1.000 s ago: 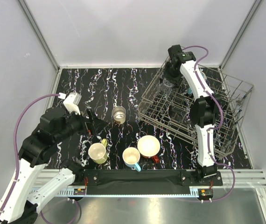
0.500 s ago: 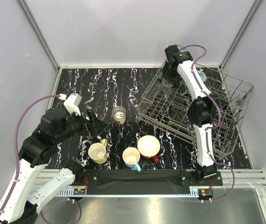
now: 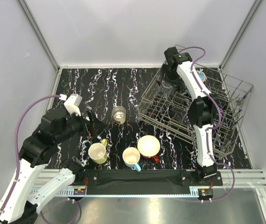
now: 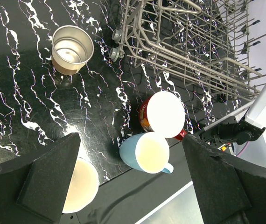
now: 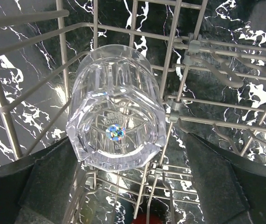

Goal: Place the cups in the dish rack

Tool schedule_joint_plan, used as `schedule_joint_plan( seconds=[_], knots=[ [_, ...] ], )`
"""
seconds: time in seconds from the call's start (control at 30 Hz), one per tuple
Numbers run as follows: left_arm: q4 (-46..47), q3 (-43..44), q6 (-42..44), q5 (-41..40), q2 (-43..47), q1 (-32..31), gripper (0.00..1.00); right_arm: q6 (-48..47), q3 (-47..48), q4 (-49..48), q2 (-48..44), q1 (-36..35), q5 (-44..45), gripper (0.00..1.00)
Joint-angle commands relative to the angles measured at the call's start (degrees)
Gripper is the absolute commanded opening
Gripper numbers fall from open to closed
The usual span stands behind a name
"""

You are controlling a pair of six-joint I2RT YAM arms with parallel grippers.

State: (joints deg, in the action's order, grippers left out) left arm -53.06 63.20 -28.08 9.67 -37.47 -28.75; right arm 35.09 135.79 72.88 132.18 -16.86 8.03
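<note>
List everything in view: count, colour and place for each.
dish rack: one, grey wire, right side of the table
clear tumbler: one, clear, inside the dish rack at its far-left corner
steel cup: one, silver, middle of the table
yellow-green mug: one, near edge, leftmost
light-blue mug: one, near edge, middle
red mug: one, red with pale inside, right beside the light-blue mug
table: one, black with white veins
left end effector: one, black, open, above the mugs
right end effector: one, black, open, over the clear tumbler
</note>
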Motion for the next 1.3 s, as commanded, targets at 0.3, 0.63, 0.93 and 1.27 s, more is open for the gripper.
schedule_joint_plan(
  seconds=[0.3,0.63,0.93,1.27],
  knots=[
    [1.55,-0.01,0.65,0.61,0.74,-0.16,0.99,-2.04,-8.07,-7.30,-8.78,0.08,-4.07,0.88],
    [1.29,-0.09,0.83,0.35,0.74,-0.16,0.99,-4.51,-17.22,-16.45,-17.21,-0.01,-4.86,0.86],
    [1.47,-0.80,1.18,-0.62,-0.14,-0.16,0.99,-2.66,-26.61,-18.74,-25.72,0.07,-4.61,0.83],
    [-0.38,1.48,3.02,-6.41,-11.82,-0.16,0.97,-2.84,-34.71,-8.04,-36.02,-0.01,-4.17,1.00]
  ],
)
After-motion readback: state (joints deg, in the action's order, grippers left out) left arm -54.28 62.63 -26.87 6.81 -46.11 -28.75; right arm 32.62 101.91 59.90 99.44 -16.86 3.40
